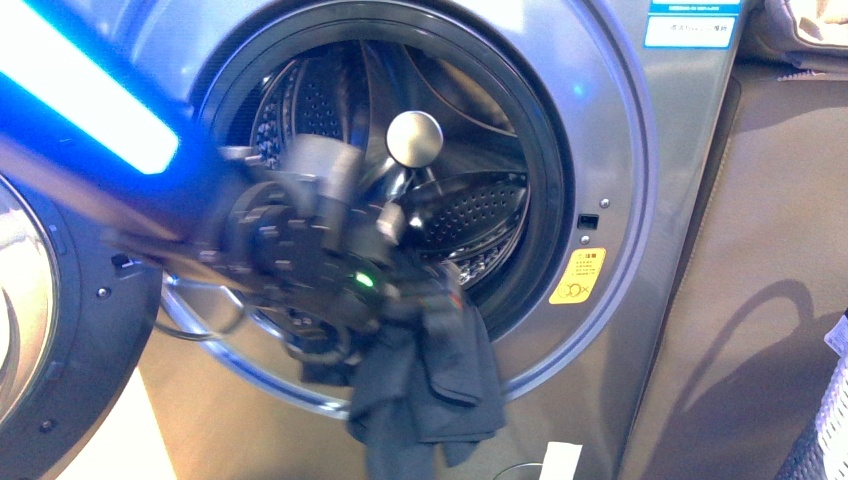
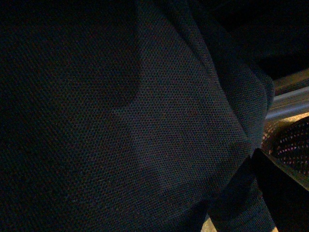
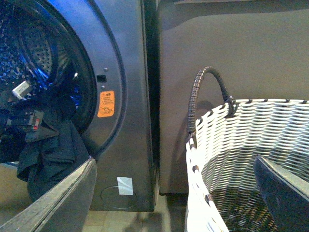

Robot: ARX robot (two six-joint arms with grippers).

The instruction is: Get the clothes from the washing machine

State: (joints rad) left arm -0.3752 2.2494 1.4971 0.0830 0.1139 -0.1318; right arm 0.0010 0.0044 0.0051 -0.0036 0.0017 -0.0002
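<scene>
The washing machine [image 1: 640, 150] is grey, its round door swung open to the left, showing the steel perforated drum [image 1: 470, 210]. The dark navy clothes [image 1: 430, 380] hang out over the lower rim of the drum mouth. My left gripper [image 1: 415, 285] is shut on their upper end, just outside the opening. In the left wrist view the clothes [image 2: 120, 121] fill nearly the whole picture. The right wrist view shows the clothes [image 3: 48, 150] draped at the machine [image 3: 125, 96] mouth. My right gripper [image 3: 178, 193] is open and empty, its fingers [image 3: 63, 198] wide apart.
A grey-and-white woven basket [image 3: 231, 140] with a dark handle stands to the right of the machine, under my right gripper. A brown panel [image 1: 760, 280] sits beside the machine. The open door [image 1: 40, 310] takes up the left edge.
</scene>
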